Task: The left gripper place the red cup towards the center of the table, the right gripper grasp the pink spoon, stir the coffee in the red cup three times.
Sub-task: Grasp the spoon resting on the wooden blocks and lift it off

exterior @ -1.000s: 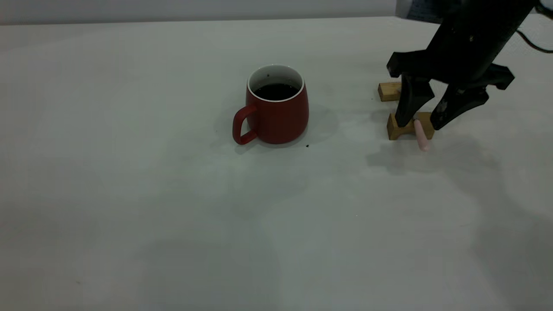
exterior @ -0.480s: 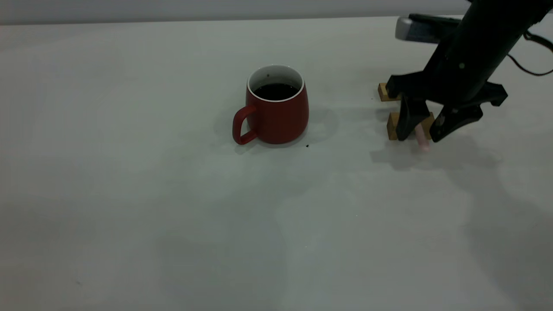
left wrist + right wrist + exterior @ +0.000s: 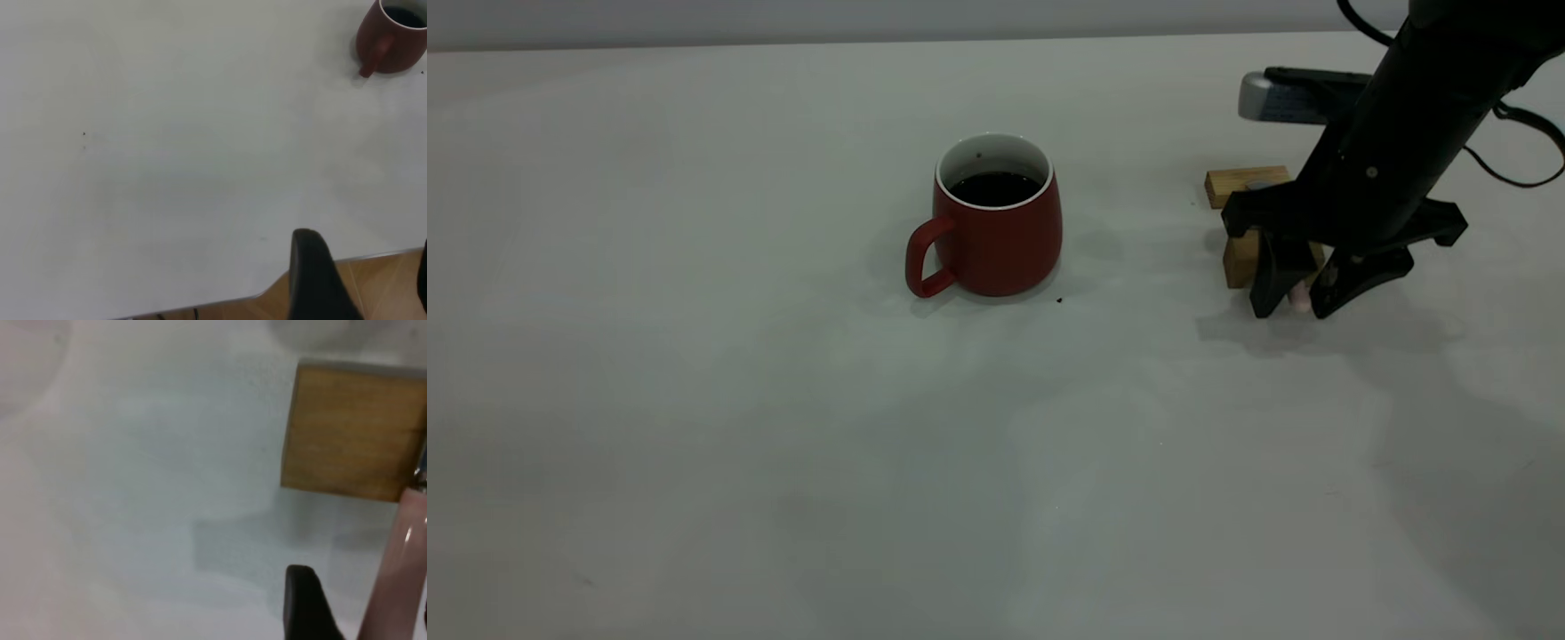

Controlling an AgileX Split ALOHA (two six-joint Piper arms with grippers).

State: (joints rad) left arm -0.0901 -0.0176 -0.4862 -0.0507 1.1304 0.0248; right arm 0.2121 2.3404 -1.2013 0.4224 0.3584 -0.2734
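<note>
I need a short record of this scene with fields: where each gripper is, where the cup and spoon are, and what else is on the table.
right gripper: low over the table at its right side, fingers open on either side of the pink spoon
pink spoon: handle end shows between the fingers, resting on a wooden block
left gripper: out at the table edge, far from the cup
red cup: upright near the table centre, handle toward the left arm's side
coffee: dark, inside the cup
wooden blocks: two, beside the right gripper
</note>
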